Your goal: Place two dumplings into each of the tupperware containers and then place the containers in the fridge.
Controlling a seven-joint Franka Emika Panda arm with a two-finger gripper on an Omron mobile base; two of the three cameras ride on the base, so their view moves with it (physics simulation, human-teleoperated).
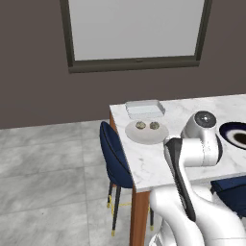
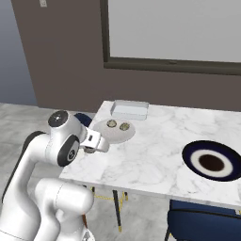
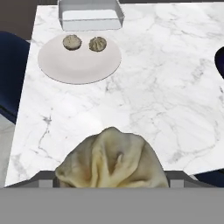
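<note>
1. Dumpling in hand (image 3: 111, 159): a pale, pleated, yellow-tan dumpling sits closest to you, low in the hand view, lifted above the near part of the table.
2. The gripper (image 3: 111, 177) is closed around it, with one dark fingertip (image 3: 43, 177) showing at each side of the dough and the jaws standing wide to fit it. From the right base view you see the gripper (image 2: 96, 141) over the table's near-left edge, at the end of the folded white arm.
3. Below it lies the white marble table (image 3: 166, 87), its grey-veined top running away from you (image 1: 149, 163) (image 2: 155, 155).
4. Farther on, toward the table's left side, rests a round pale grey plate (image 3: 78, 65) (image 1: 146, 135) (image 2: 113, 134).
5. Two dumplings lie side by side on the plate's far half, near each other but apart: the left dumpling (image 3: 72, 42) (image 1: 141, 125) (image 2: 112, 124) and the right dumpling (image 3: 97, 43) (image 1: 154, 126) (image 2: 124, 126). Both are olive-tan and speckled.
6. Just beyond the plate, near the table's far edge, stands a shallow clear-whitish tupperware container (image 3: 89, 19) (image 1: 144, 109) (image 2: 129, 109). You cannot tell whether it is one tray or two nested.
7. Off to the right, well apart from these, lies a navy-and-white plate (image 2: 188, 155) (image 1: 230, 129) with a brown centre.
8. A navy chair (image 1: 115, 153) (image 3: 11, 74) stands at the table's left side, and a second navy chair (image 2: 202, 221) at its near side.
9. Farthest away, a dark-framed window (image 1: 134, 29) is set in the brown wall.
</note>
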